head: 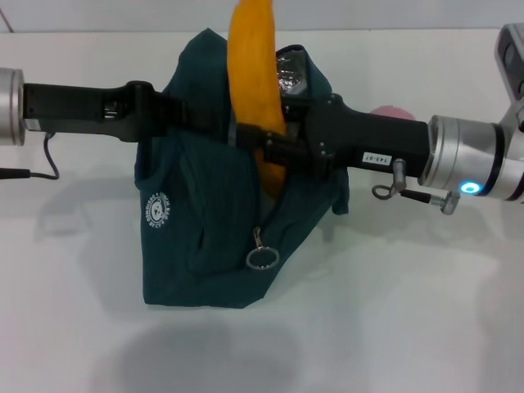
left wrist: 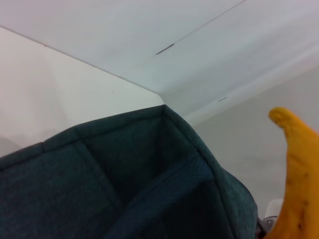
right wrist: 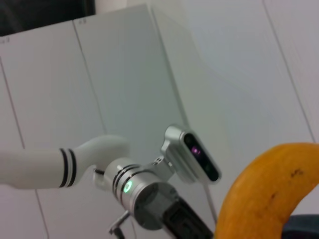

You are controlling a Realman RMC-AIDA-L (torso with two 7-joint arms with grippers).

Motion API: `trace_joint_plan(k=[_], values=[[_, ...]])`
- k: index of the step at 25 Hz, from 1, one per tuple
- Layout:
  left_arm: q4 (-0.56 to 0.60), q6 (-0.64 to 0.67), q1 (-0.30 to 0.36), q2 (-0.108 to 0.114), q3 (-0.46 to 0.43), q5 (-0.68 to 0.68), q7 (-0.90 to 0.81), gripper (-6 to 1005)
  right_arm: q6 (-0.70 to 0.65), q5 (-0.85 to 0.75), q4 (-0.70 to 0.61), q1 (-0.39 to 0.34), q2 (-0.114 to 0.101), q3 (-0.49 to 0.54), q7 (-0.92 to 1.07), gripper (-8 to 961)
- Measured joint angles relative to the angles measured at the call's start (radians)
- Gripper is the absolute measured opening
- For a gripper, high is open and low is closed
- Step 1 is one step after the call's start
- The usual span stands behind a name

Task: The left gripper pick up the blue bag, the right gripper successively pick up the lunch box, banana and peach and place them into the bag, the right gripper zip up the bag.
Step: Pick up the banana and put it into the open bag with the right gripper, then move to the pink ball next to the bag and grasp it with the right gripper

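Overhead, the bag (head: 205,246) was held up on the table (head: 409,327) by the left gripper (head: 176,110), clenched on its top edge. The banana (head: 254,74) was grasped upright by the right gripper (head: 274,147), its lower end inside the bag's opening. The peach (head: 391,110) lay behind the right arm.

At the left wrist, bag fabric (left wrist: 124,174) and the banana's tip (left wrist: 294,164) were seen.

At the right wrist, the banana (right wrist: 264,189) was seen before the left arm (right wrist: 144,191).
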Motion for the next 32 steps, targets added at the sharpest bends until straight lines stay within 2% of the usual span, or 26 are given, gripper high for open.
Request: trace_joint_plan(k=[12, 18, 20, 26, 31, 32], values=[[0.0, 0.003, 0.016, 0.006, -0.001, 0.0, 0.004, 27, 0.001, -0.052, -0.07, -0.018, 0.0, -0.015, 0.002, 500], [0.002, 0.003, 0.016, 0.007, -0.002, 0.0, 0.005, 27, -0.009, -0.05, -0.1, -0.036, 0.0, -0.007, 0.009, 736], [0.003, 0.004, 0.017, 0.007, -0.003, 0.0, 0.005, 27, -0.022, -0.033, -0.123, -0.052, 0.0, 0.0, 0.019, 772], [0.005, 0.005, 0.017, 0.008, -0.004, 0.0, 0.002, 27, -0.087, 0.133, -0.288, -0.178, -0.002, 0.002, 0.124, 879], [0.002, 0.005, 0.021, 0.013, -0.004, -0.018, 0.0, 28, -0.033, 0.225, -0.412, -0.303, -0.011, 0.003, 0.176, 874], [0.002, 0.006, 0.022, 0.014, -0.004, -0.022, 0.0, 28, -0.033, 0.225, -0.412, -0.303, -0.011, 0.003, 0.176, 873]])
